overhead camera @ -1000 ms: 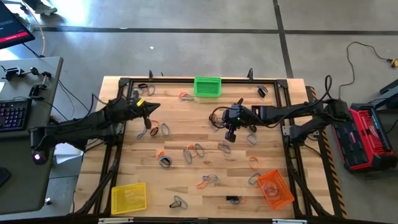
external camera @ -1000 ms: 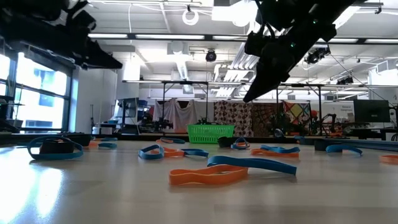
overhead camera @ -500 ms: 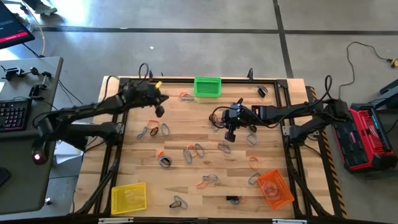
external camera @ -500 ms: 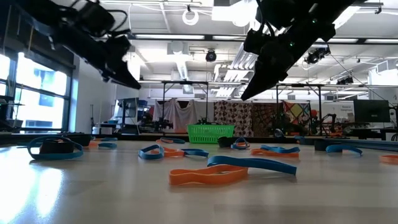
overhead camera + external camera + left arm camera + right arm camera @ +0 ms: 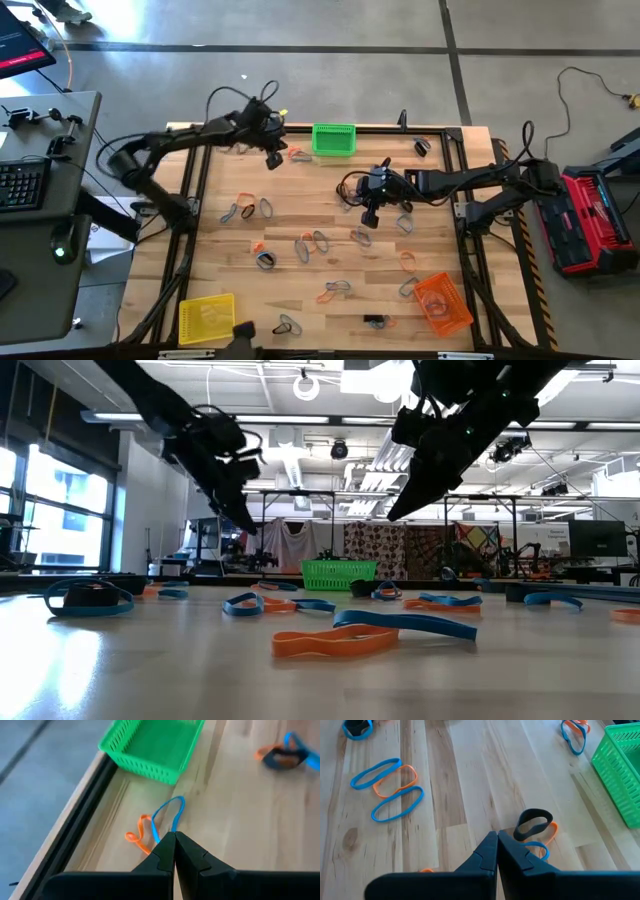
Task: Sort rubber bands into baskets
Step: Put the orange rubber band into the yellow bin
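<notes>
The left arm reaches across the far left part of the bench (image 5: 230, 260), elbow bent out over the left edge, and its left gripper (image 5: 273, 158) hangs just left of the green basket (image 5: 333, 139). Its jaws are pressed tight together and carry nothing. Straight below them, seen from the wrist, lie a blue rubber band (image 5: 168, 818) and an orange rubber band (image 5: 138, 834), touching each other on the wood close to the green basket's near side.

The right arm stretches in from the right edge toward the middle of the bench, and the right gripper (image 5: 368, 217) points down over the centre. Its jaws are also fully closed and empty. Just ahead of them a black rubber band (image 5: 534, 823) lies across an orange one, with a blue one beside.

No lettering on anything here can be read.

The rubber bands are thin, floppy loops in orange, blue and black, scattered flat over the middle of the bench, mostly in overlapping pairs and little clusters. The green basket is a mesh box at the far edge, centre. The yellow basket (image 5: 207, 317) sits at the near left corner, and the orange basket (image 5: 443, 304) sits askew at the near right.
</notes>
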{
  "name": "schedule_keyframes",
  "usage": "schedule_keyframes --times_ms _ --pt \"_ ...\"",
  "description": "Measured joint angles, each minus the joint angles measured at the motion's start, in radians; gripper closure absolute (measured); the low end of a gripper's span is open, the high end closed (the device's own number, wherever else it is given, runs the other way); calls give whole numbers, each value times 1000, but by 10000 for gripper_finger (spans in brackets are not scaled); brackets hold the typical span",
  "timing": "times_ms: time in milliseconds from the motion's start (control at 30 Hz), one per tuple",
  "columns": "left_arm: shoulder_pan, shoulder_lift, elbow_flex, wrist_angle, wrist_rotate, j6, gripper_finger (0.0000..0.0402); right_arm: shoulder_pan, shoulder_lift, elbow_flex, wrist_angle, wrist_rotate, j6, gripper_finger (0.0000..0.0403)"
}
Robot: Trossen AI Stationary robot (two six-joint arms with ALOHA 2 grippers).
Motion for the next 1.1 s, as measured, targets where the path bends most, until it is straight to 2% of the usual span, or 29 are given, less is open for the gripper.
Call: schedule_keyframes --times_ms 333,433,533,633,900,1100 --pt "1 240 220 -185 -31 85 401 0 0 0 0 0 0 403" --pt "1 292 264 -230 -86 102 398 0 0 0 0 0 0 403" --pt "0 330 285 -231 -174 109 386 0 0 0 0 0 0 403" --pt "0 359 299 -229 -213 111 366 0 0 0 0 0 0 403" --pt "0 393 301 -208 -212 103 307 0 0 0 0 1 0 403" --pt "-1 400 301 -159 -213 86 296 0 0 0 1 1 0 403"
